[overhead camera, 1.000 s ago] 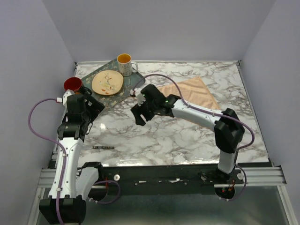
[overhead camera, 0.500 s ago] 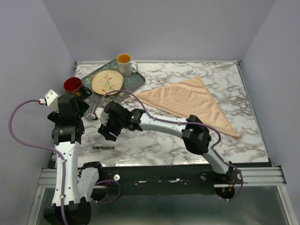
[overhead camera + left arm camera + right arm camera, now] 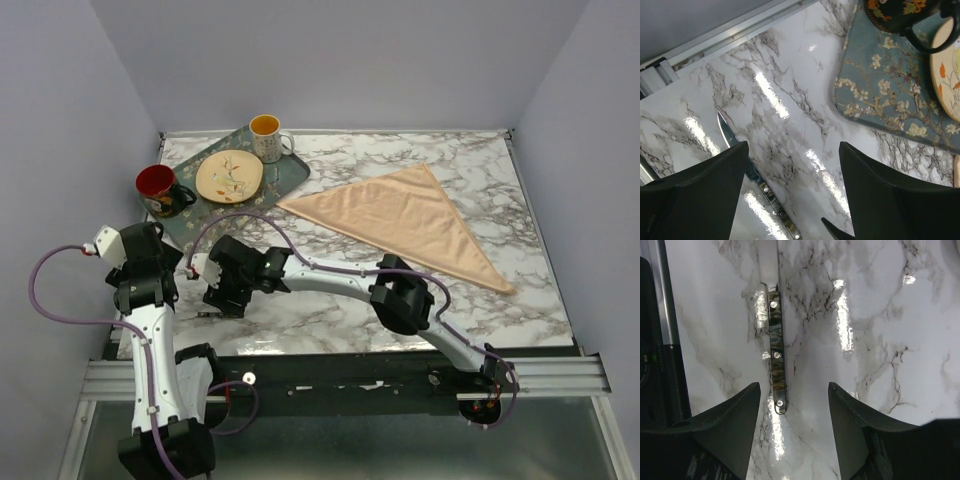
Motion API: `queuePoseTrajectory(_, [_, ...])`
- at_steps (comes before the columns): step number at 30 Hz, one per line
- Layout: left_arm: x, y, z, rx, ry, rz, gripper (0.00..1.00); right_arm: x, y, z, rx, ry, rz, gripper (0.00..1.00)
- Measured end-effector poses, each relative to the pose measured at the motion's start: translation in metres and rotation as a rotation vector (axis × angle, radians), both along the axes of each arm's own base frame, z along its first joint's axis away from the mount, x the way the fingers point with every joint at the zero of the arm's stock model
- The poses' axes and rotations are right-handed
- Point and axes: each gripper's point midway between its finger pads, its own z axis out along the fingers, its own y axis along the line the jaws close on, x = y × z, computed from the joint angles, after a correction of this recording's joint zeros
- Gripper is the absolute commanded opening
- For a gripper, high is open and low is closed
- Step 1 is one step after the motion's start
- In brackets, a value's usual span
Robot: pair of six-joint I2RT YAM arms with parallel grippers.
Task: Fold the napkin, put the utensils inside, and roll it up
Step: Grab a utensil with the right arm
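napkin point(image 3: 400, 220): folded into a flat triangle on the right half of the marble table point(image 3: 500, 170). long edge faces the arms, one tip points to the near right. nothing lies on it, and it is well apart from both grippers.

knife point(image 3: 776, 375): the only piece of cutlery i can make out. it lies flat on the bare table at the near left, close to the front edge and well apart from the napkin. dark riveted handle, pale blade.

right gripper point(image 3: 794, 390): the right arm point(image 3: 330, 275) reaches across to the near left of the table. fingers are spread wide, pointing down, with the butt of the knife handle lying in the gap between them. neither finger touches the handle; nothing is pinched.

left gripper point(image 3: 793, 150): at the left edge of the table, just beside the right one. fingers spread, the knife handle on the marble between them. the knife blade shows beside the left finger and the handle runs past below it; no contact visible.

far left: floral tray point(image 3: 283, 178) carrying a cream plate point(image 3: 229, 176) and a yellow mug point(image 3: 266, 137); a red mug point(image 3: 158, 188) sits at its near left end.
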Motion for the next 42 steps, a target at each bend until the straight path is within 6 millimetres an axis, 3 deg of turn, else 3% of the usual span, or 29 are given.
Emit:
queuePoseTrajectory(4, [-0.005, 0.007, -0.024, -0.079, 0.052, 0.062, 0.79, -0.017, 0.004, -0.002, -0.006, -0.014, 0.046, 0.66])
queuePoseTrajectory(7, [-0.005, 0.004, -0.045, -0.142, 0.108, 0.067, 0.78, -0.034, 0.008, -0.002, -0.007, -0.019, 0.080, 0.65])
queuePoseTrajectory(11, [-0.007, -0.004, -0.057, -0.196, 0.117, 0.067, 0.76, -0.045, 0.010, -0.012, -0.023, -0.017, 0.097, 0.64])
queuePoseTrajectory(16, [-0.009, -0.011, -0.065, -0.256, 0.102, 0.076, 0.75, -0.042, 0.009, -0.033, -0.056, -0.033, 0.089, 0.49])
queuePoseTrajectory(20, [-0.012, -0.015, -0.074, -0.293, 0.106, 0.096, 0.74, -0.035, 0.008, -0.034, -0.064, -0.068, 0.078, 0.37])
queuePoseTrajectory(24, [-0.012, -0.016, -0.079, -0.318, 0.115, 0.114, 0.74, -0.029, 0.008, -0.034, -0.068, -0.097, 0.058, 0.04])
queuePoseTrajectory(30, [-0.014, -0.018, -0.089, -0.337, 0.157, 0.117, 0.73, -0.022, 0.005, -0.035, -0.055, -0.144, 0.056, 0.01])
queuePoseTrajectory(34, [-0.009, -0.014, -0.079, -0.311, 0.146, 0.095, 0.73, -0.017, -0.017, -0.036, -0.077, -0.167, 0.041, 0.01])
queuePoseTrajectory(38, [0.002, -0.009, -0.060, -0.269, 0.106, 0.065, 0.73, -0.005, -0.064, -0.037, -0.121, -0.148, -0.013, 0.01])
queuePoseTrajectory(42, [0.012, -0.016, -0.054, -0.248, 0.100, 0.008, 0.73, 0.008, -0.098, -0.038, -0.139, -0.132, -0.075, 0.01])
